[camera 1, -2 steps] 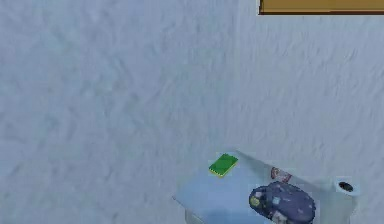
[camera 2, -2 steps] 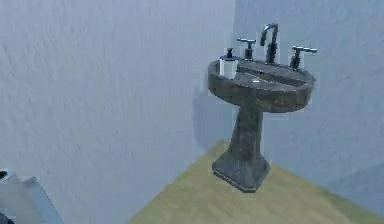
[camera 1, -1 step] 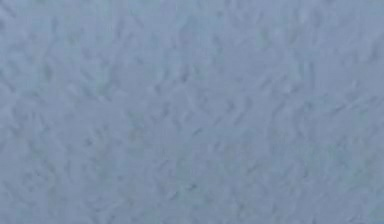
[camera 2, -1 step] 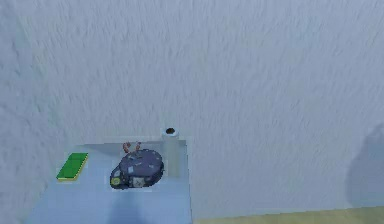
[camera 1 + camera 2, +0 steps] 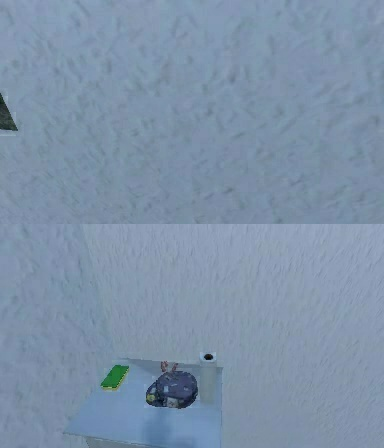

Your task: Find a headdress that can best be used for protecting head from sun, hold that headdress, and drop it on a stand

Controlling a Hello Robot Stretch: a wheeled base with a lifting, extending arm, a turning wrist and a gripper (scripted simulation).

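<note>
Sitting low centre in the arm side view: dark round domed thing point(image 5: 172, 391), mottled, on a pale counter point(image 5: 130, 416). Can't tell if it's the headdress. Thin reddish bits stick up at its upper edge. Flat green block point(image 5: 114, 377) to its left, apart. Small white cylinder with dark top point(image 5: 209, 355) at the counter's upper right corner. Textured pale wall point(image 5: 300, 294) behind. Forward view: dark triangle point(image 5: 5, 114) at left edge. Tool state: cannot tell.

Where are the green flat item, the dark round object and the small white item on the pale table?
green flat item point(image 5: 114, 377), arm side view, middle of its top face
dark round object point(image 5: 172, 391), arm side view, centre of its top
small white item point(image 5: 209, 356), arm side view, its dark-centred top
</note>
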